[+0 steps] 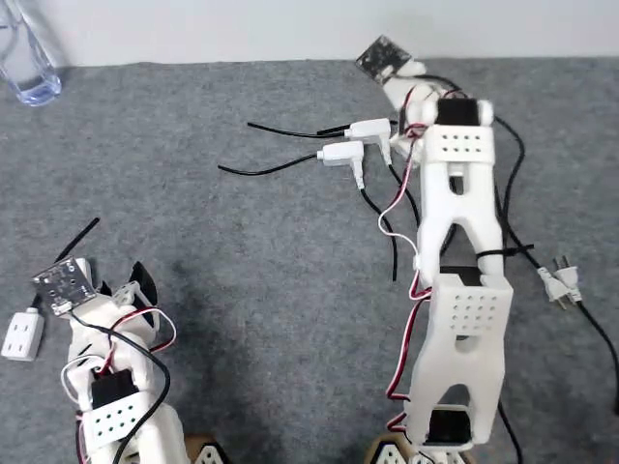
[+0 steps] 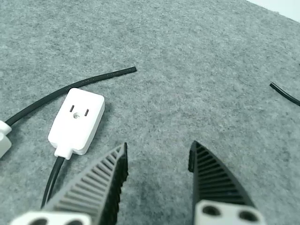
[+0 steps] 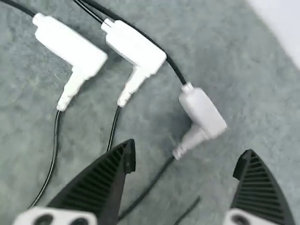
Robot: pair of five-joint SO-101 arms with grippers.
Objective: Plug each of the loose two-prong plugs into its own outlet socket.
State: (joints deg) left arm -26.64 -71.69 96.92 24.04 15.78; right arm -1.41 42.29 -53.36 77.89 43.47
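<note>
Three white angled connectors with a black cord at each end lie on the grey mat in the right wrist view: one [image 3: 70,44], a second [image 3: 136,47] beside it, and a third [image 3: 204,112] closest to my right gripper [image 3: 187,157]. That gripper hovers open above them and holds nothing. From above, two connectors [image 1: 368,129] [image 1: 340,153] lie just left of the right gripper [image 1: 395,130] at the far side. A white outlet socket [image 2: 77,121] lies face up beside my left gripper [image 2: 157,154], which is open and holds nothing. The socket [image 1: 21,335] sits at the near left edge.
A clear bottle [image 1: 24,58] stands at the far left corner. Two pronged plugs [image 1: 559,282] on black cords lie together right of the right arm. Loose black cords [image 1: 387,217] trail across the mat's middle. A cord end [image 2: 93,79] lies behind the socket.
</note>
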